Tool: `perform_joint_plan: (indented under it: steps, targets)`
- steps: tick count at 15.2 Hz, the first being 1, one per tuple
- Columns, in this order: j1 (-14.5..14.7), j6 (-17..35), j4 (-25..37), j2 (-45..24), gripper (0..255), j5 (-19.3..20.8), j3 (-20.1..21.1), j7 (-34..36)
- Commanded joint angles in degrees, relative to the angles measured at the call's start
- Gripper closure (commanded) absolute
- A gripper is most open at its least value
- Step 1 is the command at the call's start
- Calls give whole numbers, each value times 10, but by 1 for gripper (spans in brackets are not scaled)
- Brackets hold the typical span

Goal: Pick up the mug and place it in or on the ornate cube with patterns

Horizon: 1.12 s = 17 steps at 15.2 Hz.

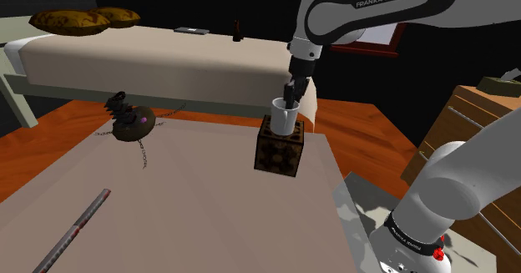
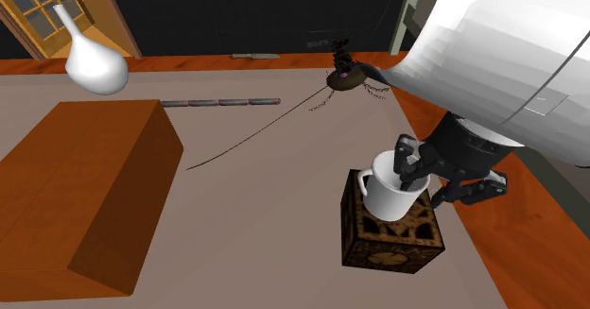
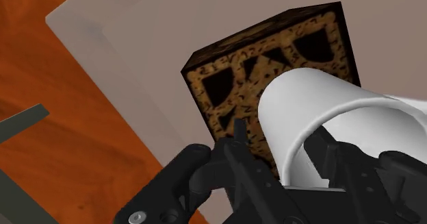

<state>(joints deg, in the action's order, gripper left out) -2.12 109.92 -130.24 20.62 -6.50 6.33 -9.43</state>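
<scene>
A: Shoulder view. The plain white cylindrical mug (image 1: 285, 115) stands upright on the dark brown cube with gold patterns (image 1: 278, 153), near the far end of the pale desk (image 1: 192, 213). The white arm (image 1: 367, 4) drops almost straight down onto it.

B: The approach from above is probably so the mug sits flat on the cube's top face.

A: Second exterior view. The black tool (image 2: 416, 177) is open around the mug's wall, one finger inside, one outside.

B: Wrist view agrees. The tool (image 3: 284, 146) is open around the mug's wall, the mug already released, with the cube (image 3: 274, 58) directly beneath.
</scene>
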Motion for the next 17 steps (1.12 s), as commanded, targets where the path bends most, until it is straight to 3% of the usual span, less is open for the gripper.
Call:
perform_joint_plan:
  steps: [1,5,9,17]
  targets:
    - [0,0,0,0,0,0,0,0]
    - [0,0,0,0,0,0,0,0]
    - [-3,-74,67,7,0,4,-5,1]
    - [-3,-74,67,7,0,4,-5,1]
